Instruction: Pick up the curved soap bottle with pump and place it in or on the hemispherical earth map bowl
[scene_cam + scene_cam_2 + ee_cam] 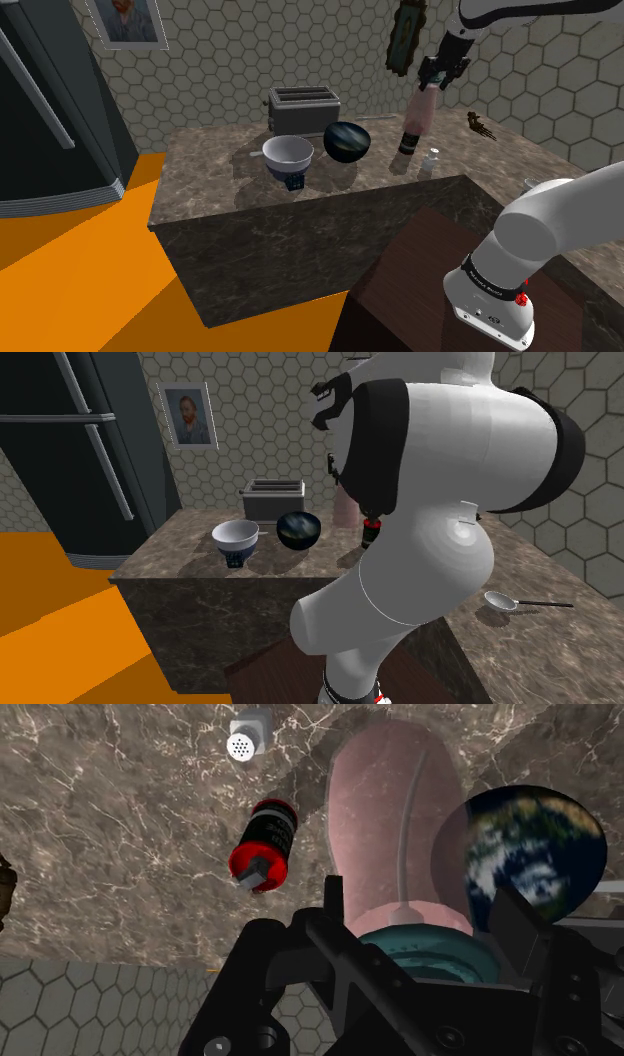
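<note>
Wrist view: pink, perhaps translucent bottle

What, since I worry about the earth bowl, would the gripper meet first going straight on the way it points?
The gripper holds the pink soap bottle, whose base would probably meet the marble counter first, between the earth bowl and the red-and-black bottle; depth unclear.

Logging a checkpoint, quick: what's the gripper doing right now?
Gripper: closed, holding the pink soap bottle.
</note>
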